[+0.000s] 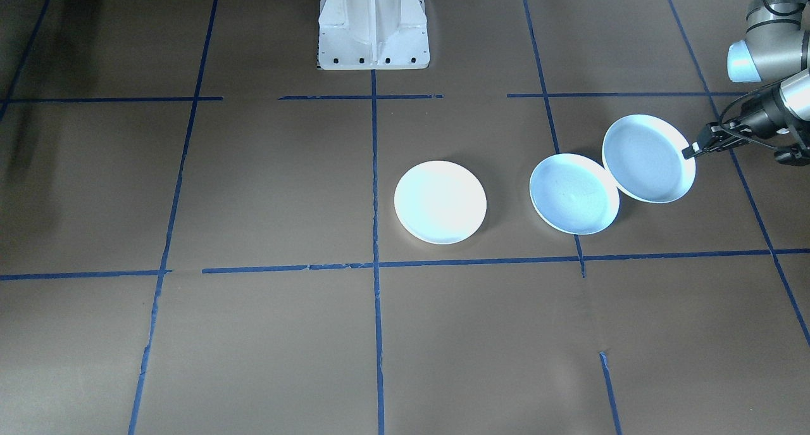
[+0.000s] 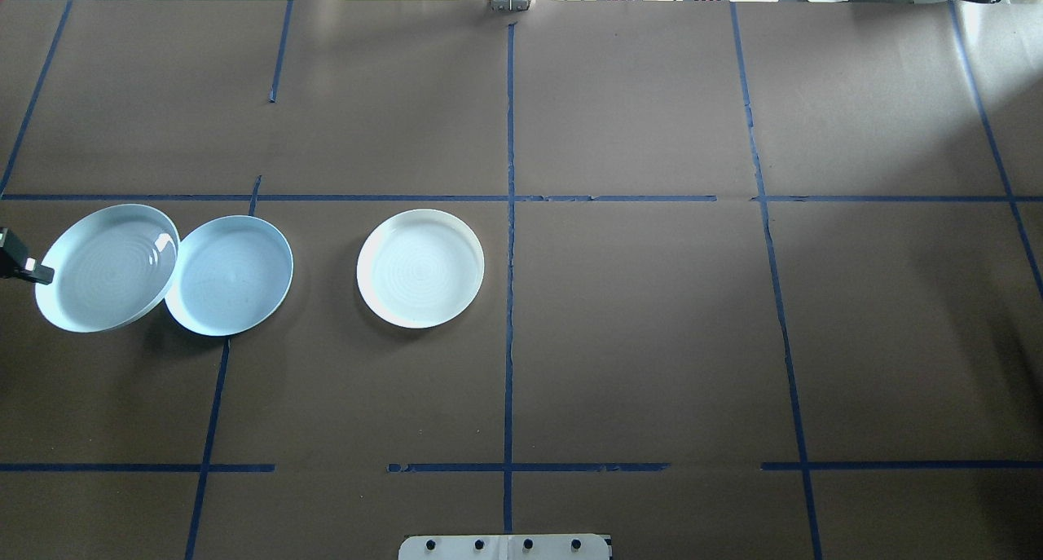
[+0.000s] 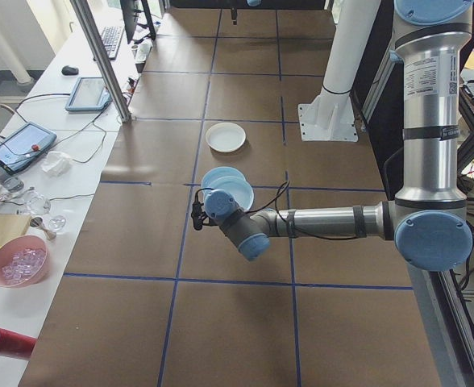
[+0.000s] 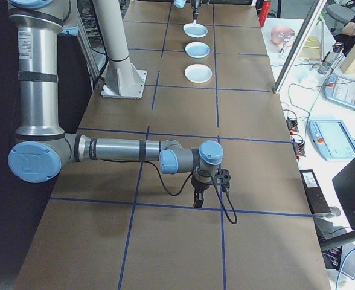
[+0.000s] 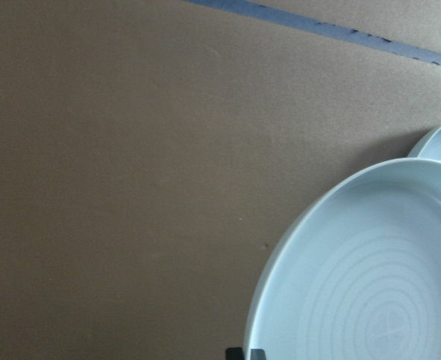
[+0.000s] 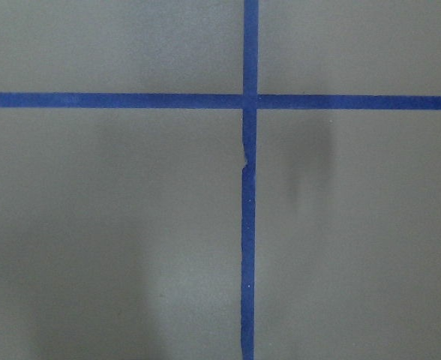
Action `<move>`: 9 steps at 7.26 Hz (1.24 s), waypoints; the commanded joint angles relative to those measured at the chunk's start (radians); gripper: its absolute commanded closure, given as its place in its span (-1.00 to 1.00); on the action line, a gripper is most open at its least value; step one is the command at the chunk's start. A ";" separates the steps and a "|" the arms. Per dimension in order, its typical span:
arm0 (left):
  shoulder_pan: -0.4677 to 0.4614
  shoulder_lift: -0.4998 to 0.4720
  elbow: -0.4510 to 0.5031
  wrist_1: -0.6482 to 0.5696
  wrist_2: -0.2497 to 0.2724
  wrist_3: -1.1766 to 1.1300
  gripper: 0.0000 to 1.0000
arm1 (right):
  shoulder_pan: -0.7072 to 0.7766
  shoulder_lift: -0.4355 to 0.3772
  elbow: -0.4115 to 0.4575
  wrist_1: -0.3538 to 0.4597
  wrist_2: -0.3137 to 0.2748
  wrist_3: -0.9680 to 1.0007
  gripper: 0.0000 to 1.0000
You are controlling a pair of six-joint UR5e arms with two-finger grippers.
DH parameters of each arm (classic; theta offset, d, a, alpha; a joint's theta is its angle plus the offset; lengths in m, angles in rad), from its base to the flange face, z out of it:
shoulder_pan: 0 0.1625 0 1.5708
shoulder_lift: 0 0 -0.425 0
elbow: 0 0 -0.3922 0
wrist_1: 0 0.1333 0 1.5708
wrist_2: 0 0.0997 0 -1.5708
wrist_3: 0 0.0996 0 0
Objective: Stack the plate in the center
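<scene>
Brown paper covers the table (image 2: 652, 340), the largest thing in view, divided into rectangles by blue tape lines (image 2: 510, 299). Two robot arms work over it: the left arm (image 3: 334, 222) stretches low across the table end, and the right arm (image 4: 123, 149) reaches out over bare paper well apart from the plates. The right gripper (image 4: 200, 196) appears only in the right-side view, pointing down, and whether it is open or closed cannot be told; its wrist camera sees only crossed tape. Three round, shallow plates lie in a row. A white plate (image 2: 420, 268) sits flat just left of the centre tape line in the overhead view. A pale blue plate on the table (image 2: 231, 275) lies flat, well apart from the white one. The held plate (image 2: 108, 267), also pale blue with faint concentric rings inside, is tilted, its inner edge overlapping the rim of the flat blue one; whether they touch is unclear. The left gripper (image 1: 691, 150) is clamped on the held plate's outer rim, and is cut off at the frame edge overhead. In the left wrist view only part of this plate shows.
</scene>
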 commanded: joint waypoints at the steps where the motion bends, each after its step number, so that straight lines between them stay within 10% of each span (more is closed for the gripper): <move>1: 0.100 -0.083 0.005 -0.002 0.076 -0.118 1.00 | 0.000 0.000 0.001 0.000 0.000 0.000 -1.00; 9: 0.168 -0.151 0.086 -0.084 0.121 -0.175 1.00 | 0.000 0.000 0.001 0.000 0.000 0.000 -1.00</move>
